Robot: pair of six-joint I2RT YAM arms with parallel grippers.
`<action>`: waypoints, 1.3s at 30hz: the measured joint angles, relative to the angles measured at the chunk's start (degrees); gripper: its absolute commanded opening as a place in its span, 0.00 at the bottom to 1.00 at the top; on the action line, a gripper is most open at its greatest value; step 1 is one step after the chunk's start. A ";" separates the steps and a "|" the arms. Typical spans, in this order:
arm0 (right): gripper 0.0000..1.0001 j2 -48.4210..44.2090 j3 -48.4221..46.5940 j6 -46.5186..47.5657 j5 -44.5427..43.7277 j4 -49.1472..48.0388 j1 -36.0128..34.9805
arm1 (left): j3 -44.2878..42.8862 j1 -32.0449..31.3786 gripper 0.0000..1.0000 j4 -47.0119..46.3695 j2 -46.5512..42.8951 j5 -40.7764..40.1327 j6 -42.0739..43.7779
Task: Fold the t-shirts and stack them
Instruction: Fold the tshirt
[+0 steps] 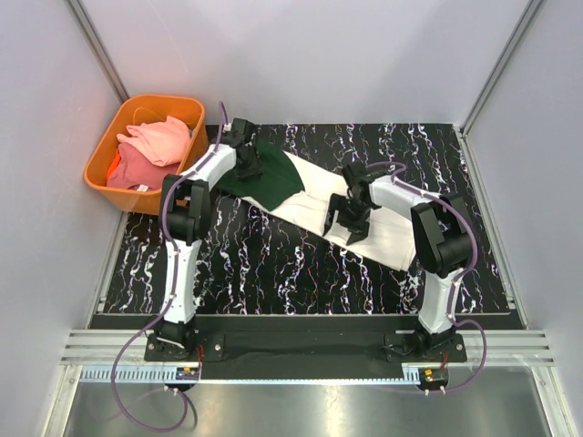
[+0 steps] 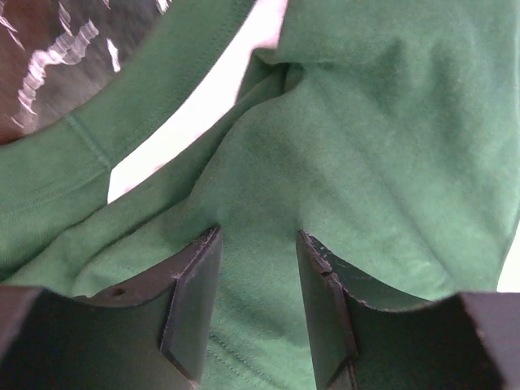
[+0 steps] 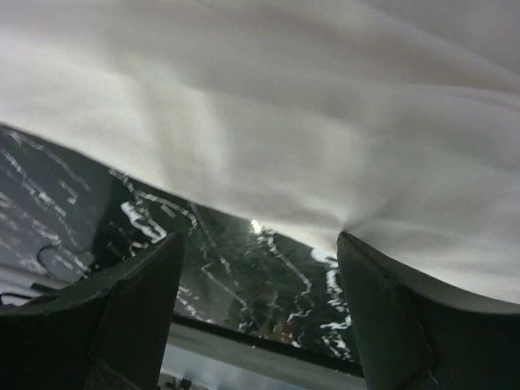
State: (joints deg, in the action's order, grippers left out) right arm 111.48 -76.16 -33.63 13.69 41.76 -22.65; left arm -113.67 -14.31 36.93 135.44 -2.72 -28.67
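The cream t-shirt (image 1: 308, 196) lies slantwise on the black marbled mat, its dark green sleeve part (image 1: 273, 182) at the upper left. My left gripper (image 1: 248, 166) is open and pressed down on the green cloth (image 2: 366, 146), which fills the gap between its fingers (image 2: 191, 301). My right gripper (image 1: 346, 218) is open wide at the shirt's near edge. Cream cloth (image 3: 325, 122) lies under it, and its right fingertip (image 3: 382, 301) touches the hem. The shirt's print is hidden. A pink tee (image 1: 159, 138) and a coral tee (image 1: 127, 171) lie in the basket.
An orange plastic basket (image 1: 92, 166) stands at the mat's far left corner, close to the left arm. The black marbled mat (image 1: 273, 264) covers the table. Grey walls close in on three sides. A metal rail runs along the near edge.
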 measured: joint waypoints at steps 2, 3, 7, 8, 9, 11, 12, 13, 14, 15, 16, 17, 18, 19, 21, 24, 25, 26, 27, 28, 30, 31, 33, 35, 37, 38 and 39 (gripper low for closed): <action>0.83 -0.50 0.00 -1.22 2.10 0.07 -1.38 | -0.46 0.15 0.51 0.42 0.11 -1.20 2.19; 0.83 -1.05 0.00 -1.40 2.56 0.20 -1.77 | -0.59 0.17 0.52 0.72 0.00 -1.70 2.89; 0.84 -4.70 -0.72 1.14 1.46 2.36 -1.66 | 0.39 0.17 0.53 0.98 -1.95 -2.60 2.95; 0.83 -5.44 -1.01 2.38 0.70 2.99 -1.60 | 1.38 0.17 0.53 1.01 -3.08 -2.58 2.23; 0.82 -6.14 -1.22 3.91 -0.15 3.45 -1.57 | 2.69 0.17 0.52 0.96 -4.61 -2.45 1.11; 0.77 -6.95 -1.44 6.99 -2.34 4.31 -1.55 | 4.70 0.11 0.50 1.09 -7.41 -1.99 -1.62; 0.73 -7.06 -1.44 8.46 -3.80 4.74 -1.53 | 5.46 -0.04 0.49 0.94 -8.61 -1.70 -3.04; 0.66 -7.04 -1.44 9.77 -5.16 5.16 -1.42 | 5.97 -0.24 0.48 0.92 -9.46 -1.46 -4.35; 0.52 -7.04 -1.44 10.95 -6.32 5.53 -1.36 | 6.27 -0.42 0.47 0.83 -9.90 -1.22 -5.55; 0.46 -7.04 -1.44 12.17 -7.43 5.92 -1.25 | 6.38 -0.63 0.46 0.70 -10.03 -0.92 -6.45; 0.40 -7.04 -1.44 13.03 -8.57 6.16 -1.05 | 6.47 -0.98 0.46 0.61 -10.03 -0.68 -7.56; 0.35 -7.04 -1.44 13.73 -9.68 6.23 -0.83 | 6.71 -1.36 0.46 0.61 -9.92 -0.46 -8.52; 0.31 -6.93 -1.44 14.21 -10.25 6.23 -0.55 | 7.06 -1.86 0.46 0.70 -9.81 -0.28 -9.38; 0.28 -6.80 -1.44 14.80 -11.13 6.23 -0.20 | 7.34 -2.36 0.46 0.72 -9.64 -0.26 -10.23; 0.22 -6.25 -1.51 15.65 -12.17 6.10 0.39 | 7.43 -3.08 0.45 0.68 -8.81 -0.11 -11.65; 0.20 -3.69 -2.08 16.74 -13.68 5.97 1.33 | 7.41 -3.96 0.45 0.39 -6.82 0.52 -13.35; 0.20 -2.56 -2.23 16.98 -14.12 5.64 1.62 | 7.41 -4.02 0.45 0.33 -5.90 0.68 -13.75; 0.19 -1.62 -2.25 17.09 -14.36 5.38 1.81 | 7.39 -4.00 0.45 0.28 -4.94 0.81 -14.03; 0.18 -0.66 -2.25 17.22 -14.51 5.18 2.01 | 7.15 -3.89 0.45 0.22 -3.91 0.79 -14.36; 0.17 0.26 -2.25 17.31 -14.58 4.92 2.12 | 6.14 -3.69 0.45 0.44 -3.67 1.40 -14.60; 0.18 1.60 -2.05 17.20 -14.49 4.09 2.25 | 4.31 -3.43 0.45 -0.02 -2.54 1.51 -14.71; 0.18 1.66 -1.95 17.09 -14.12 3.98 2.25 | 3.58 -3.32 0.45 -0.28 -1.81 1.53 -14.71; 0.18 1.05 -0.83 16.35 -13.35 2.80 2.23 | 1.70 -3.10 0.45 -0.37 -0.52 2.14 -14.84; 0.18 -0.81 1.88 14.71 -12.04 0.28 2.10 | -0.31 -2.89 0.45 -0.57 0.87 2.84 -14.99; 0.18 -3.15 5.38 12.44 -10.38 -2.40 1.62 | -2.93 -2.75 0.46 -0.61 2.54 3.89 -15.32; 0.18 -4.35 7.19 11.08 -9.40 -3.61 1.14 | -4.44 -2.73 0.46 -0.59 3.52 4.48 -15.43; 0.18 -5.38 8.83 9.64 -8.35 -4.72 0.48 | -5.95 -2.71 0.46 -0.85 4.55 5.20 -15.63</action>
State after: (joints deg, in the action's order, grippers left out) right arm 106.10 -67.33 -23.99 5.34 37.04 -22.17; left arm -119.61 -17.02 36.07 139.98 2.48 -44.29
